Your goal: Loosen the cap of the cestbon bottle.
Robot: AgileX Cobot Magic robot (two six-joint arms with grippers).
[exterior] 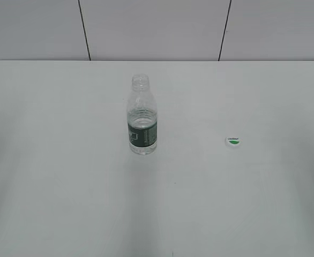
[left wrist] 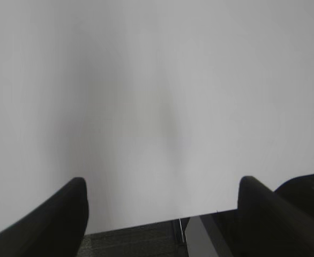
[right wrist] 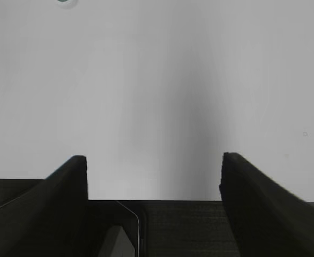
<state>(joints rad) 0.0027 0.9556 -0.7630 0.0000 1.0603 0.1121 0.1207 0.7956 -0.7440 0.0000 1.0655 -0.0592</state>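
Here the cestbon bottle (exterior: pixel 142 115) stands upright near the middle of the white bench (exterior: pixel 66 187), its threaded neck bare. The cap (exterior: pixel 232 141) lies flat on the bench well to the bottle's right, printed side up; its edge also shows at the top of the right wrist view. The left gripper (left wrist: pixel 162 211) and right gripper (right wrist: pixel 152 179) hang over the near edge of the bench, jaws apart, holding nothing.
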